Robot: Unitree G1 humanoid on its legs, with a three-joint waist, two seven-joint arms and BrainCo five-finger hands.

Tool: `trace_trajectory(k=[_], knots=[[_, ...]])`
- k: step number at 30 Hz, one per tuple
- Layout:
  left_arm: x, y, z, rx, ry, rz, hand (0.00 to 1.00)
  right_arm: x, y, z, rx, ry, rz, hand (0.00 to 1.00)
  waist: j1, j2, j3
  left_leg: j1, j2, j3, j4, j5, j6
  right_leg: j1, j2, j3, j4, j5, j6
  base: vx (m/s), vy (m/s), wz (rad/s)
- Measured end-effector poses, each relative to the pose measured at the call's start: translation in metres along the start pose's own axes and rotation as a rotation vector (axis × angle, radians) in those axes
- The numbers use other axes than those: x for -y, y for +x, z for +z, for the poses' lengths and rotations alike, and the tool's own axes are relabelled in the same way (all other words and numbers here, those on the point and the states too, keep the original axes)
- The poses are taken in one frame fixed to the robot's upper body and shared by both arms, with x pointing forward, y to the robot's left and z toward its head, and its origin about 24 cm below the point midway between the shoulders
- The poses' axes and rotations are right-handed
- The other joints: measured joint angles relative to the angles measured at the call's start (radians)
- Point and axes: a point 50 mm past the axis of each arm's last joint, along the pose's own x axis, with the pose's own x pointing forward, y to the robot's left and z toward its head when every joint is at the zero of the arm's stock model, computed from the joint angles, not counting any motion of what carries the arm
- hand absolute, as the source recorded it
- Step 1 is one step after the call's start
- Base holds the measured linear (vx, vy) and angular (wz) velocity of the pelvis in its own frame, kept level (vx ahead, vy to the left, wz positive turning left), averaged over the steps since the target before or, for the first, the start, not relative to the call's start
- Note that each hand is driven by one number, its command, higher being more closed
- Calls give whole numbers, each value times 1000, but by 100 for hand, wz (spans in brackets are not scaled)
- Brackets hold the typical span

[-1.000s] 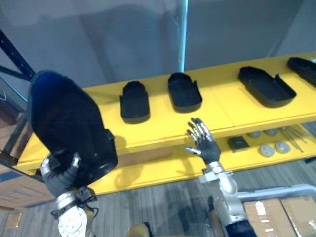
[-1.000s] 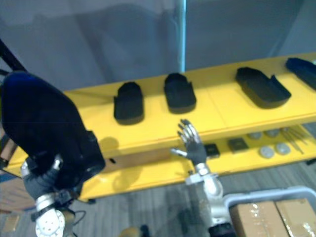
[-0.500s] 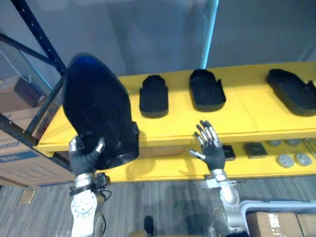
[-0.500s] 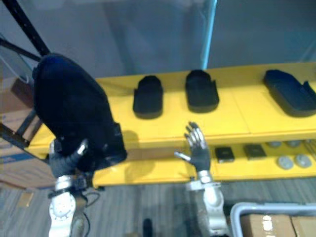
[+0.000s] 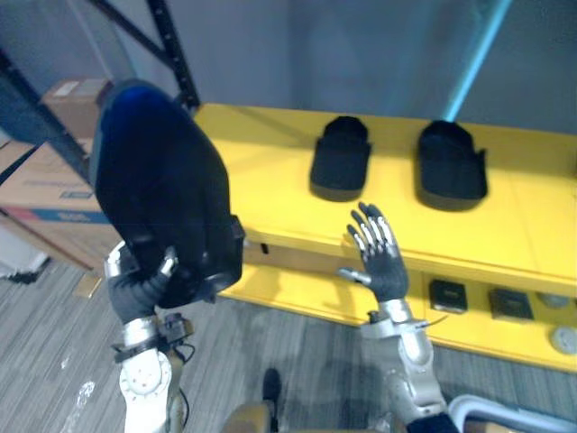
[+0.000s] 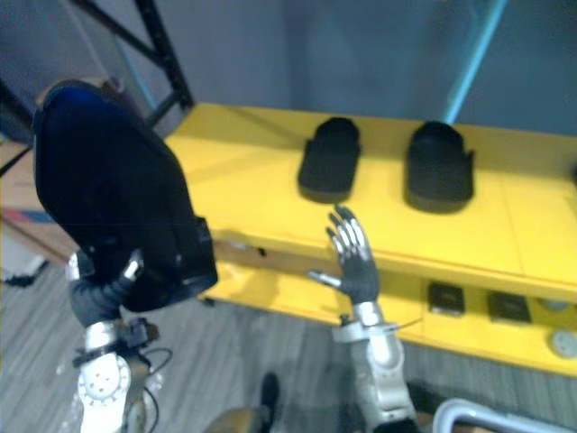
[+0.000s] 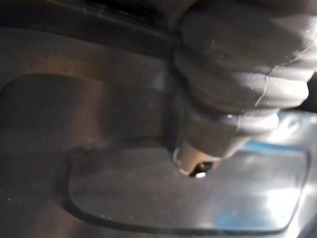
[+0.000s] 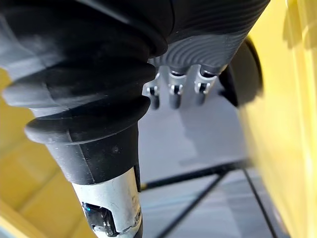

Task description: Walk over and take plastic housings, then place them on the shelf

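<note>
My left hand point(image 5: 144, 287) is shut on the lower end of a large black plastic housing point(image 5: 162, 194), held upright at the lower left in front of the shelf; a fingertip hooks over its rim. From the wrist camera, the housing's dark inner wall point(image 7: 99, 163) sits right against the hand. Two smaller black housings point(image 5: 339, 169) point(image 5: 451, 165) lie side by side on the yellow upper shelf point(image 5: 261, 185). My right hand point(image 5: 380, 260) hovers open, fingers straight and pointing up, in front of the shelf's front edge and holding nothing.
A lower yellow shelf point(image 5: 297, 293) carries small dark square parts point(image 5: 448, 295) and a grey disc point(image 5: 565, 339). Dark blue rack posts point(image 5: 171, 54) rise at the left, with cardboard boxes point(image 5: 41, 194) beside them. Grey plank floor lies below.
The whole view has swung left, so the shelf's housings sit further right and the rack posts and boxes appear. My left hand still holds the big housing; the right hand stays open.
</note>
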Motion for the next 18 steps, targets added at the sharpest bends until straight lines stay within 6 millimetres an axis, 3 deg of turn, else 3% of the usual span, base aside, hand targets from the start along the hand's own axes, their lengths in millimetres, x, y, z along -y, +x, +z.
trace_trajectory(k=[1, 3, 6, 8, 9, 10, 11, 13, 18], knots=[[-1, 2, -1, -1, 10, -14, 100, -4, 2, 1, 15, 6, 11, 0, -3, 3, 1, 7, 21, -23, 0, -4, 6, -28, 32, 51, -5, -84, 22, 76, -13, 37], [-6, 6, -2, -3, 26, 4, 100, -10, 6, 2, 34, 16, 47, 0, -2, 2, 1, 14, 45, -24, 0, -11, 10, -74, 89, 112, -91, -111, 30, 65, -26, 13], [-9, 8, -11, -40, 25, 37, 100, -14, 5, 3, 39, 20, 89, 0, -11, 1, 2, 15, 47, -28, -1, -18, 3, -110, 144, 217, -264, -87, 59, 42, -57, 18], [-11, 6, -13, -55, 32, 46, 100, -16, 5, 7, 46, 21, 113, 0, -13, -16, -8, 12, 33, -26, -5, -27, -11, -92, 168, 232, -371, -80, 68, 48, -131, 39], [-10, 5, -15, -64, 23, 53, 100, -15, 5, 9, 52, 12, 120, 0, -25, -17, -9, 11, 34, -27, -5, -31, -15, -71, 178, 234, -403, -47, 81, 95, -200, 64], [-8, 3, -16, -72, 6, 56, 100, -12, 4, 11, 54, 2, 122, 0, -33, -14, -9, 11, 42, -17, 0, -41, -32, -53, 182, 219, -440, -23, 70, 117, -159, 60], [-8, 2, -16, -76, 2, 56, 100, -9, 2, 12, 50, -2, 119, 0, -27, -10, -11, 10, 64, 26, 0, -37, -35, -40, 189, 202, -468, 24, 70, 124, -155, 37], [-11, -1, -17, -86, 8, 66, 100, -3, -3, 10, 25, -2, 99, 0, -24, 0, -15, 10, 79, 30, 0, -28, -54, -20, 209, 192, -484, 54, 68, 114, -115, 12], [-6, -7, -19, -106, -30, 84, 100, 21, -9, 14, 16, -21, -3, 0, -33, 3, -15, -9, 91, 34, 61, -38, -82, -13, 216, 174, -435, 36, 50, 171, -103, 17]])
